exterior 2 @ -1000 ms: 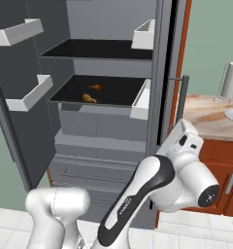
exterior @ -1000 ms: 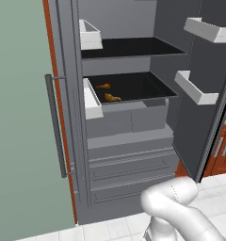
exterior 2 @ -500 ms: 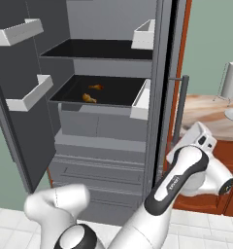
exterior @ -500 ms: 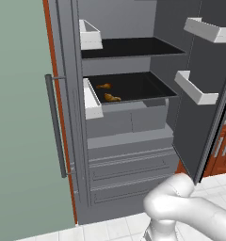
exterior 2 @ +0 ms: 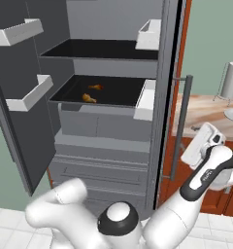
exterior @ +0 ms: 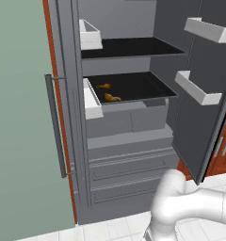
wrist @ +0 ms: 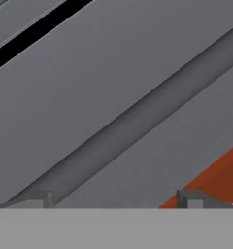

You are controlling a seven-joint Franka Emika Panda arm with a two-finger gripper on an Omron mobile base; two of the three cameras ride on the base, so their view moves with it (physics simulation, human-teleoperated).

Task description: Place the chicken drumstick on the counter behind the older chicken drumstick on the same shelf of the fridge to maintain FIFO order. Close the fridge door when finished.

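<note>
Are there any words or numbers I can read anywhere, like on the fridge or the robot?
"FRANKA"-style lettering: a small dark mark runs along the robot's forearm in the right base view, too small and blurred to read.
Fridge, door bins, drumsticks and counter: no words, numbers or signs on them.

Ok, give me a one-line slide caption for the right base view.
Open grey fridge: two small brown-orange drumsticks on the lower black shelf, white arm's open hand beside the door's long bar handle.
</note>
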